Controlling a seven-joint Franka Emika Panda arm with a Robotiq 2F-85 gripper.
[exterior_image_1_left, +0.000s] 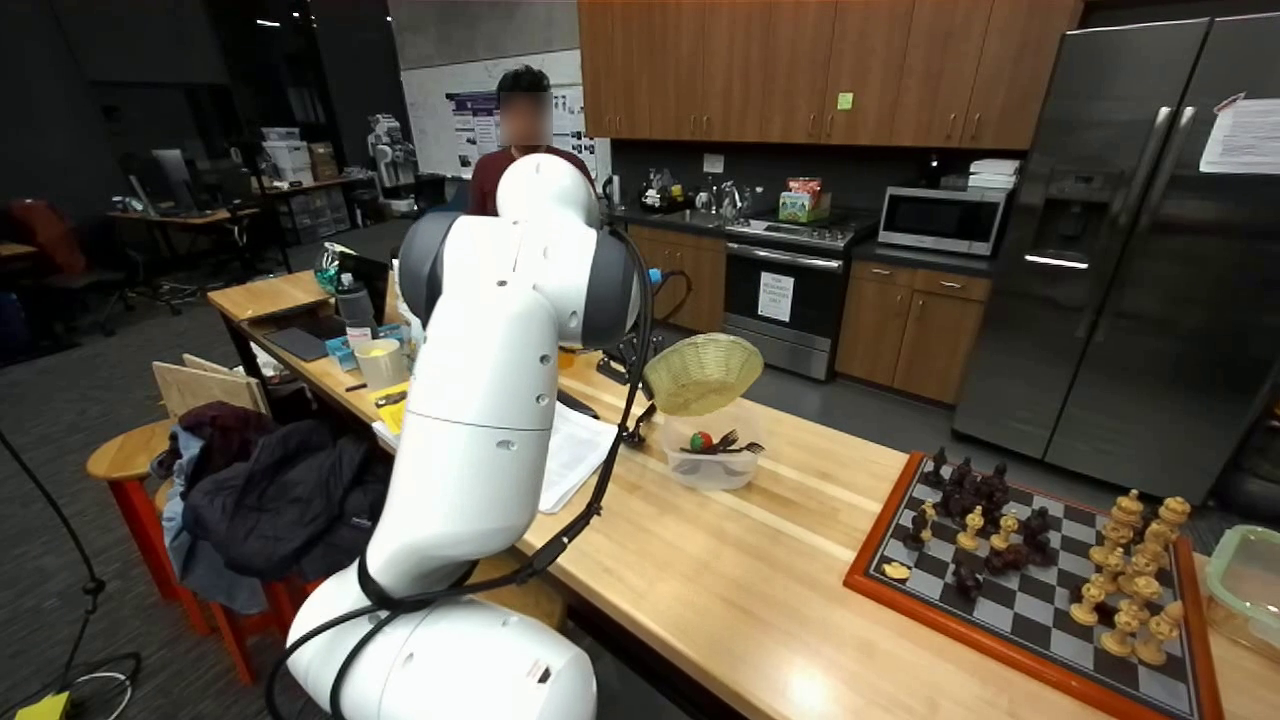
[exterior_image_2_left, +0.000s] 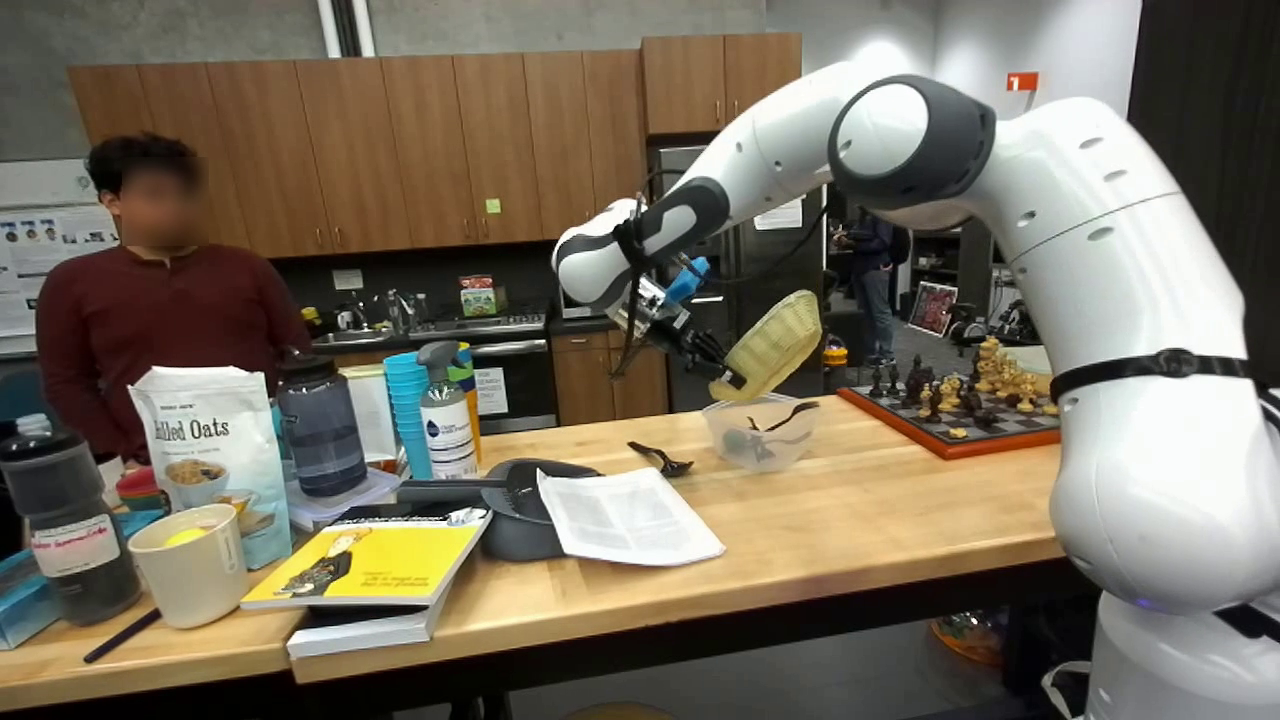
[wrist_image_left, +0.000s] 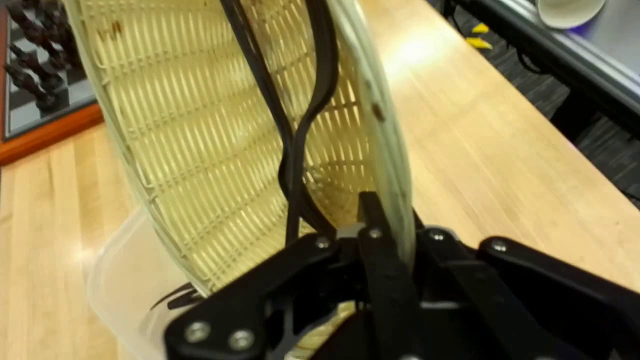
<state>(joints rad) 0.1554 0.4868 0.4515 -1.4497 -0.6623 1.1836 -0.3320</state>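
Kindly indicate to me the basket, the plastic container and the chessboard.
Basket (wrist_image_left: 187, 155), in the wrist view: inner wall.
Plastic container (exterior_image_1_left: 711, 474), in an exterior view: side wall.
Chessboard (exterior_image_1_left: 1035, 604), in an exterior view: bare squares.

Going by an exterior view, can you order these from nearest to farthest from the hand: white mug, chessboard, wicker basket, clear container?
1. Wicker basket: nearest, its rim gripped by the hand.
2. Clear container: just below the basket.
3. Chessboard: past the container, toward the right in an exterior view.
4. White mug: farthest, toward the left in that view.
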